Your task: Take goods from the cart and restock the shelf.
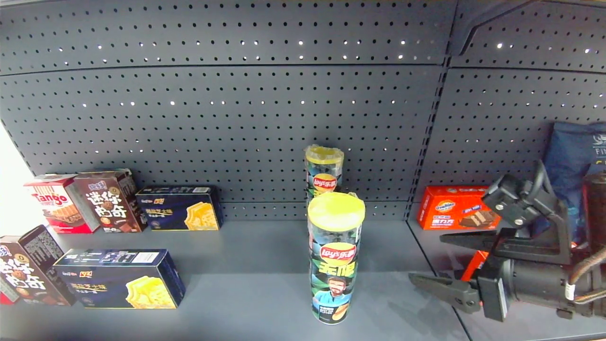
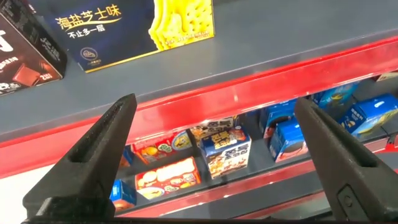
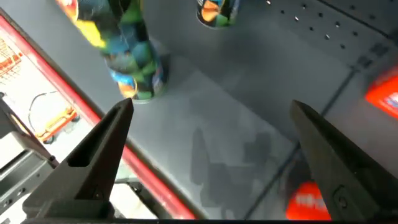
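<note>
Your right gripper (image 1: 427,258) hangs spread and empty over the near right of the shelf (image 1: 265,251). It is just right of the front chip can (image 1: 335,258), which stands upright with a second chip can (image 1: 323,173) upright behind it by the pegboard. Your left gripper (image 2: 214,106) is also spread and empty, at the shelf's red front edge (image 2: 249,93) near the dark blue cracker box (image 2: 134,25) at near left, while an orange box (image 1: 457,207) lies at far right.
</note>
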